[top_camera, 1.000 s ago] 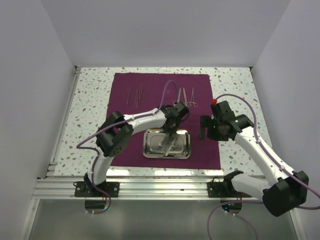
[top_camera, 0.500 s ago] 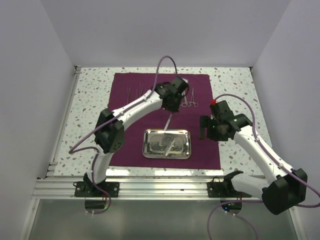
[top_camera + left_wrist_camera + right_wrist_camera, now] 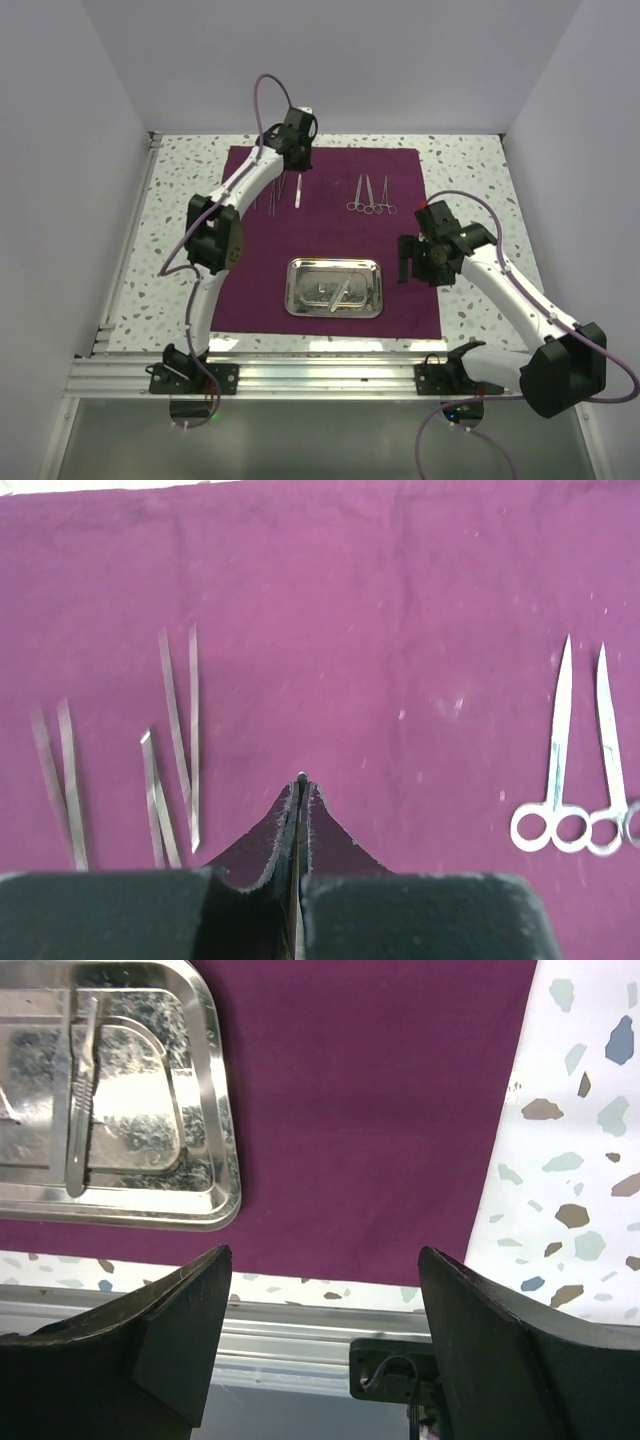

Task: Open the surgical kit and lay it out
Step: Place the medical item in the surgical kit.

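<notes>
White walls on three sides of a white speckled table [image 3: 470, 165]; an aluminium rail [image 3: 320, 372] along the near edge. Spread flat over the middle, a dark purple cloth wrap [image 3: 330, 235]. Toward its front, a shiny rectangular steel tray [image 3: 305, 272] with one slim metal tool [image 3: 340, 292] inside.

Only from above: both arms whole, the left stretched to the far edge and hiding part of the cloth.

Only from the left wrist: left gripper [image 3: 300, 788] pressed together on a thin silver instrument [image 3: 298, 192], thin silver tweezers [image 3: 194, 740] to one side, ring-handled forceps [image 3: 556, 760] to the other.

Only from the right wrist: right gripper [image 3: 325, 1260] spread wide, holding nothing, above the cloth's near right corner, beside the tray.
</notes>
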